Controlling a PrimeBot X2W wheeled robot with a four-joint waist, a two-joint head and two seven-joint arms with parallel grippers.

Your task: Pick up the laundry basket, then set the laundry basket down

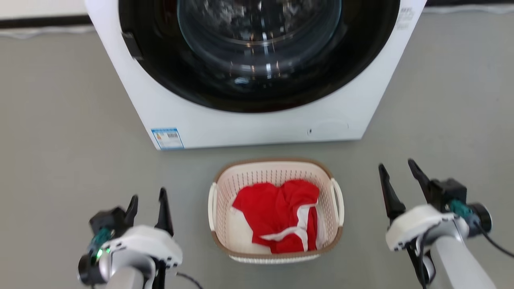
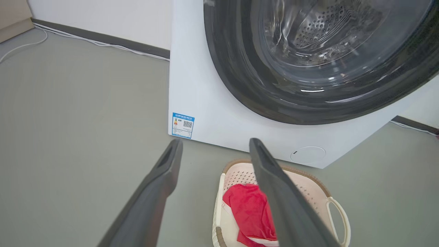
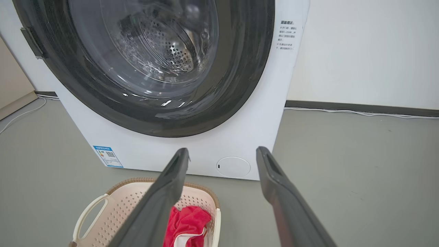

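The laundry basket point(image 1: 225, 192) stands on the grey floor just in front of the washer, cream-white and perforated with a brown rim and a white loop handle on each side. A red garment with white trim point(image 1: 277, 212) lies in it. My left gripper point(image 1: 147, 200) hovers open to the basket's left, apart from it. My right gripper point(image 1: 397, 168) hovers open to the basket's right, also apart. The left wrist view has the basket point(image 2: 308, 187) low and right of my fingers point(image 2: 164, 171). In the right wrist view the basket point(image 3: 120, 206) is at the lower left.
A white front-loading washer point(image 1: 257, 124) with a dark round door stands directly behind the basket. Grey floor point(image 1: 60, 120) spreads on both sides. A white cable point(image 3: 360, 112) runs along the dark skirting at the wall.
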